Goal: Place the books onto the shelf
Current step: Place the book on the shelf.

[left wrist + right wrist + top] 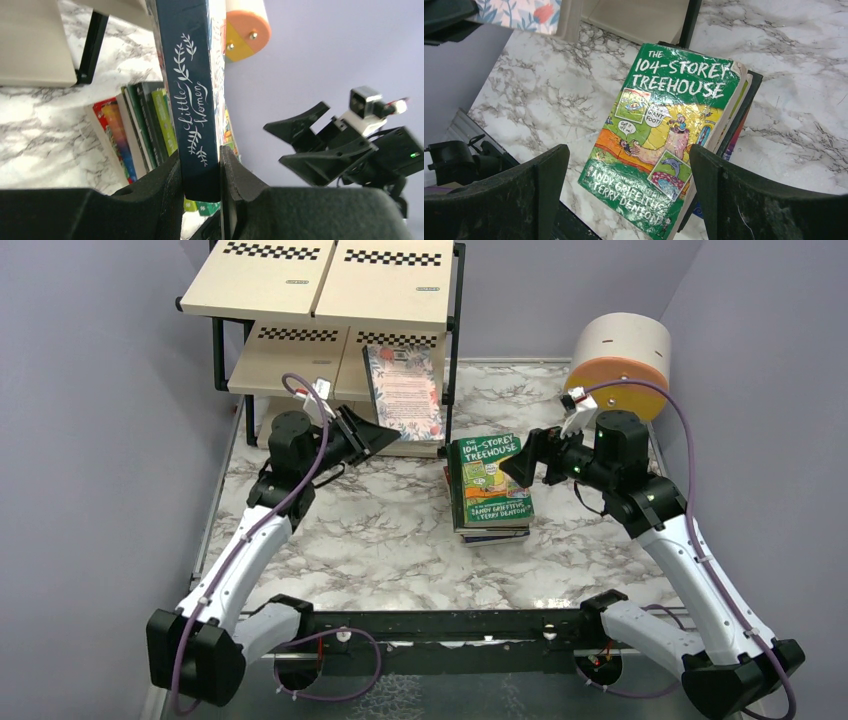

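Shows green book (pixel 669 145) lying face up, topping a stack (pixel 748 100) on marble table (pixel 549 95). Flanks that book with right gripper (pixel 629 150) fingers, spread wide. Beyond the book, shelf (pixel 634 17) foot; beyond and left of the book, floral book (pixel 524 10) corner.

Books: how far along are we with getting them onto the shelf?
Done: no book shows on the visible boards of the shelf. In hand: left pincer shut on Little Women, held up in front of the shelf. Remaining: the stack topped by 104-Storey Treehouse, with the open right pincer aimed at it.
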Controlling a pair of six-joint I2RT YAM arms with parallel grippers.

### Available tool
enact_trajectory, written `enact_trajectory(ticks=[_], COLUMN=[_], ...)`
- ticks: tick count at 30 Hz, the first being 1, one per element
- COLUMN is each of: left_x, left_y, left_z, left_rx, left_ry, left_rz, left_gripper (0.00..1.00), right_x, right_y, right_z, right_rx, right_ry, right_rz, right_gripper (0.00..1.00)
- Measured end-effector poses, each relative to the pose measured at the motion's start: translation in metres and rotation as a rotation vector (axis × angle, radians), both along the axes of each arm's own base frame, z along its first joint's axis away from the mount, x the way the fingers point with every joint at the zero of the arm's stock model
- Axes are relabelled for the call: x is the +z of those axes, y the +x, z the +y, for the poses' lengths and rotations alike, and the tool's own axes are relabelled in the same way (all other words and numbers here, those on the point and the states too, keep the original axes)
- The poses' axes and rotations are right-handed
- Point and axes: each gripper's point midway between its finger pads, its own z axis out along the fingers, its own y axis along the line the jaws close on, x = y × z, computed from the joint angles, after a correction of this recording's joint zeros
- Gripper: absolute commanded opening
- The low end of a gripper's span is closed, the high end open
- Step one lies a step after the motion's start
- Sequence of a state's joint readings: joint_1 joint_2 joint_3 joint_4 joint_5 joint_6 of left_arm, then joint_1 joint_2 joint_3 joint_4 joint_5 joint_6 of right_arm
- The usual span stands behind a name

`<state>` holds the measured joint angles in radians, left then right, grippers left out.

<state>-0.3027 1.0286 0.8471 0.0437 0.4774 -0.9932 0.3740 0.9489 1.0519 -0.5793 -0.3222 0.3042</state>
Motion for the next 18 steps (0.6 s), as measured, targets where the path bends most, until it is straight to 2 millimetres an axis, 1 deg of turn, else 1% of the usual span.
enact_trajectory(ticks=[7,12,15,18], left_x=[0.02,0.034,0.036,0.034], left_y=[0.036,0.057,0.067,0.075], left_z=[0.013,0.015,0.015,0.014], left_rx=[-0.026,-0.071,-0.09,-0.105], left_ry=[-0.097,-0.136,-0.148,-0.154], left_rz=[-0.032,-0.05,-0.052,-0.043], left_gripper=[0.0,0.0,0.0,0.0], right_x=[-0.005,-0.015,-0.019,-0.022], right_y=[0.003,0.008,0.012,0.015], right_z=[0.001,0.004,0.005,0.007], right_rx=[0.002,0.004,0.005,0.006], right_ry=[-0.008,-0.018,-0.021,-0.024], right_rz=[0.013,0.041,0.052,0.059], right_gripper=[0.89,0.89,0.89,0.89])
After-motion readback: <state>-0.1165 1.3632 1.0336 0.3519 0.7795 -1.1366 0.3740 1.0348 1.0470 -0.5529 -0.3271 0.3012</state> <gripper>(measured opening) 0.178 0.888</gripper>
